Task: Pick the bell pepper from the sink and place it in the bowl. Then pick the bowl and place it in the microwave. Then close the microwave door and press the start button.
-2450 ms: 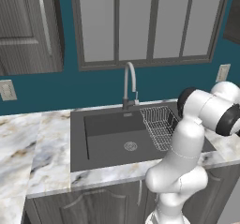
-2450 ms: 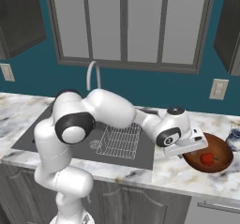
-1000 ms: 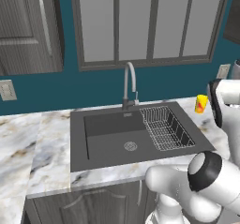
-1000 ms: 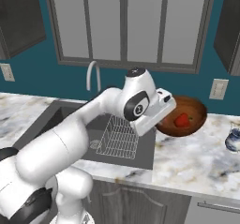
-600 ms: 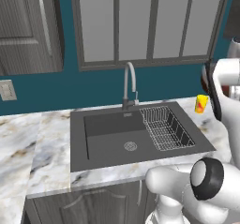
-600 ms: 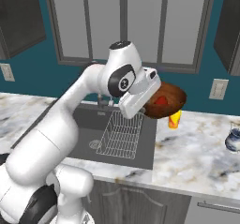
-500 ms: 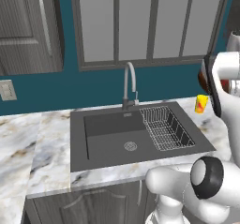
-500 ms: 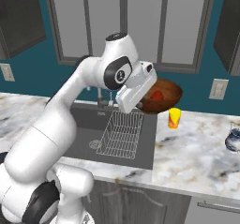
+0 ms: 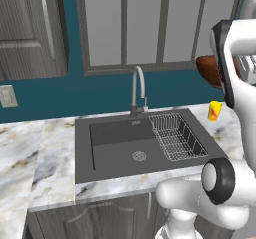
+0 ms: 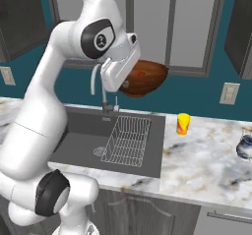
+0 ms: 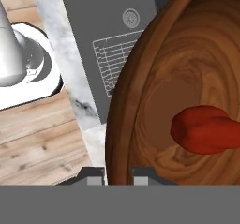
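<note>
One step was judged done: the bell pepper (image 11: 206,129) lay inside the bowl (image 10: 145,80), whose rim was clamped by the gripper (image 11: 118,171) high above the sink (image 10: 108,135). Microwave placement, door closing and start press remained.

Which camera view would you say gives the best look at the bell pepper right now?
The hand view: the bell pepper lies large and unobstructed inside the bowl. The right base view shows the raised bowl from farther away. In the left base view, the bowl's edge shows behind the arm.
</note>
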